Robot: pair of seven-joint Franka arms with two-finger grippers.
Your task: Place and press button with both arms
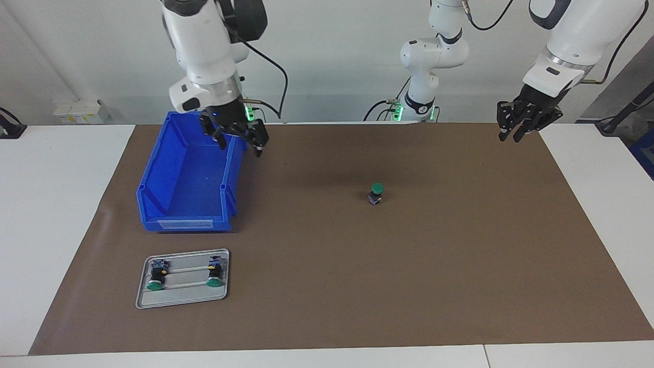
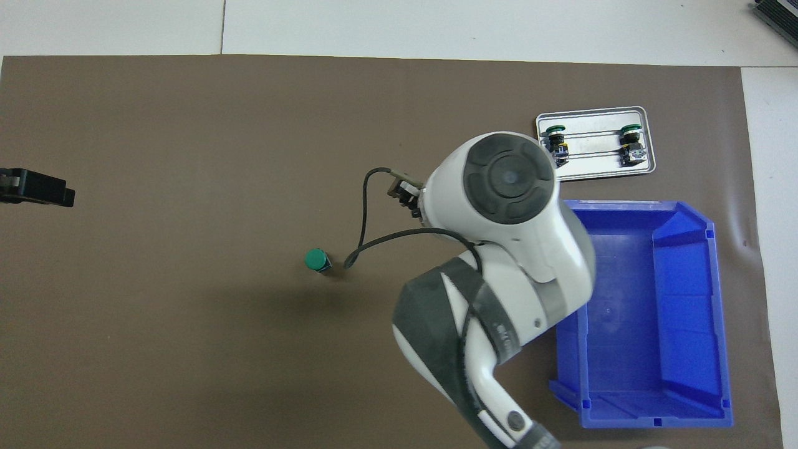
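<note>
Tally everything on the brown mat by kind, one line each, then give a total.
Green push-buttons: 3, one upright mid-mat, two lying on the tray
Grey tray: 1
Blue bin: 1
Total: 5

No text, brand, number or sign can be read anywhere in these two views. The blue bin [image 1: 189, 176] carries a pale label strip [image 1: 185, 224] on its low front wall, but no writing can be made out on it. A round dark mark sits on the arm [image 1: 423, 108] in the overhead view, and what stands on it cannot be told. The arm link [image 2: 499, 327] in the overhead view has small marks, also not legible.
</note>
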